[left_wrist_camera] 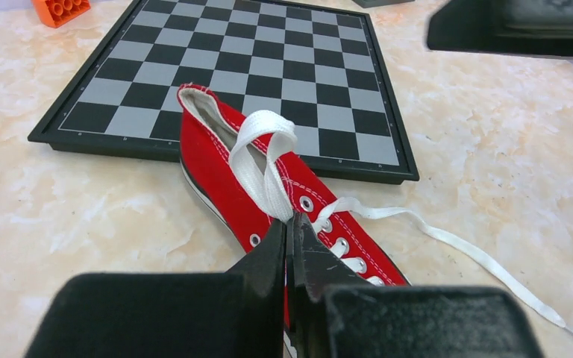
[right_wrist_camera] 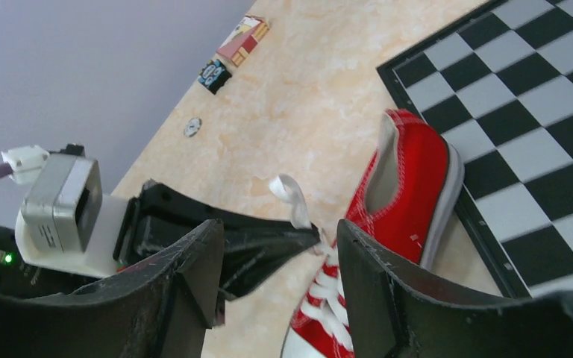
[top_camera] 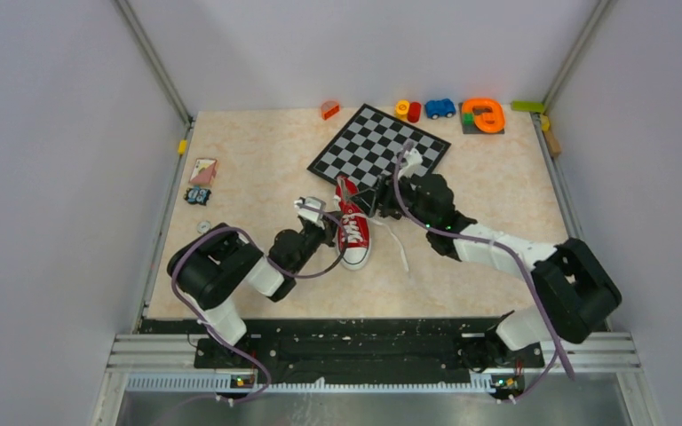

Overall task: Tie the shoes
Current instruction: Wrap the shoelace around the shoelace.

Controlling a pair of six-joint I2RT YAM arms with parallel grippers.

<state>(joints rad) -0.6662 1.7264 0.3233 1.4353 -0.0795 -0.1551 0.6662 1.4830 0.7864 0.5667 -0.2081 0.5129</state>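
While sneaker (top_camera: pixel 355 232) abuts chessboard (top_camera: pixel 379 142), left tool (left_wrist_camera: pixel 289 227) pinches lace loop (left_wrist_camera: pixel 274 190) — right tool (right_wrist_camera: pixel 280 239) gaping, empty.

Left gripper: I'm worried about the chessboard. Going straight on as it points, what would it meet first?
Probably the red shoe, whose white lace loop the left gripper pinches; the chessboard lies beyond, though depth is unclear.
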